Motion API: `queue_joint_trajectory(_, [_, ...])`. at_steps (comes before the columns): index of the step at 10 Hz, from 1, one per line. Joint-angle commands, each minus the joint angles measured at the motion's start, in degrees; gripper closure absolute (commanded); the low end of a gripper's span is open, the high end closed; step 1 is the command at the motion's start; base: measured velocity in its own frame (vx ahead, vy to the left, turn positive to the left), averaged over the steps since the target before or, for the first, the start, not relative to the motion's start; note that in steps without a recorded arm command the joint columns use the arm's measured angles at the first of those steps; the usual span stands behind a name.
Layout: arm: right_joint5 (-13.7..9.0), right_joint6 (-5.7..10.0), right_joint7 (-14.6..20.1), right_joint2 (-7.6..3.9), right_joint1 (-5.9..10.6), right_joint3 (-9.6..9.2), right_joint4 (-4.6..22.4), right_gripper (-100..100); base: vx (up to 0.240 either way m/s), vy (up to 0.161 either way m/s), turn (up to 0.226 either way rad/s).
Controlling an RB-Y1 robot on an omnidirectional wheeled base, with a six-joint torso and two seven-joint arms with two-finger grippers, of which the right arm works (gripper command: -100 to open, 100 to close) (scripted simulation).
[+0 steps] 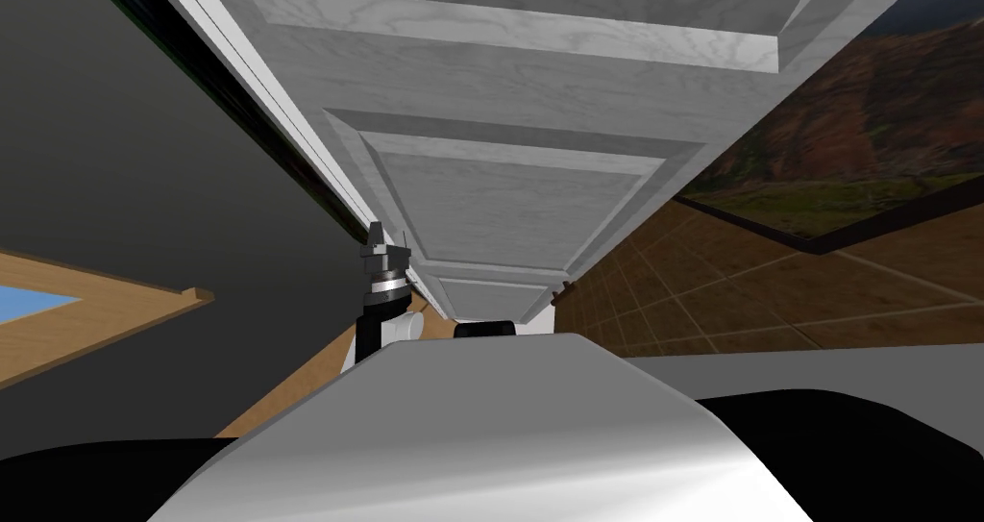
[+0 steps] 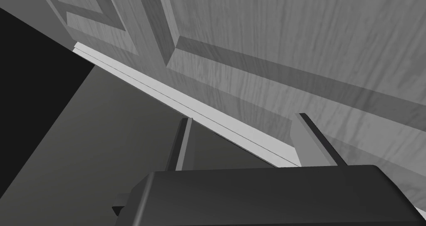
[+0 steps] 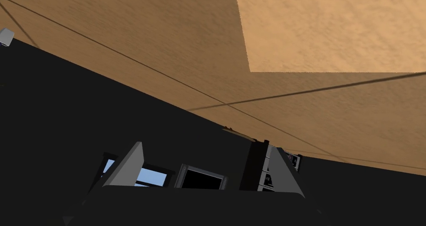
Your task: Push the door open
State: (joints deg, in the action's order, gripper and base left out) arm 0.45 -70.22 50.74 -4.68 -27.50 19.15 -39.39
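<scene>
The left gripper (image 2: 243,117), fingers spread and empty, is being held at the grey door (image 2: 291,48) beside its white frame (image 2: 187,105), where steady pressure on the panel seems best.

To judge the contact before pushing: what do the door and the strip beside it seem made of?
Door: probably wood, pale grey, matte; grain runs across its panels. Strip: smooth plain white, no grain, so material unclear.

Grey wood-grain panelled door (image 1: 509,189) (image 2: 291,48) dead ahead, white door frame (image 1: 284,112) (image 2: 187,105) along its left edge, left gripper (image 1: 384,247) (image 2: 243,116) right at that frame, dark grey wall (image 1: 144,141) left of it, brown tiled wall (image 1: 769,295) off to the door's right
</scene>
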Motion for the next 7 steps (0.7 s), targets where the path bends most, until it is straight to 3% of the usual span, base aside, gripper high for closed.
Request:
queue_joint_trajectory(1, [0.1, -0.56, 0.0, 0.06, 1.85, -0.37, -1.8, -100, 0.001, 0.01, -0.007])
queue_joint_trajectory(4, [0.1, -0.56, 0.0, 0.06, 1.85, -0.37, -1.8, -100, -0.004, -0.005, 0.004])
queue_joint_trajectory(5, [0.1, -0.56, 0.0, 0.06, 1.85, -0.37, 0.1, -100, -0.004, -0.002, 0.028])
queue_joint_trajectory(6, [0.1, -0.56, 0.0, 0.06, 1.85, -0.37, -1.4, -100, 0.01, 0.011, -0.017])
queue_joint_trajectory(7, [0.7, -2.18, 0.6, 0.44, -2.04, -0.72, -3.0, -100, 0.095, 0.02, -0.135])
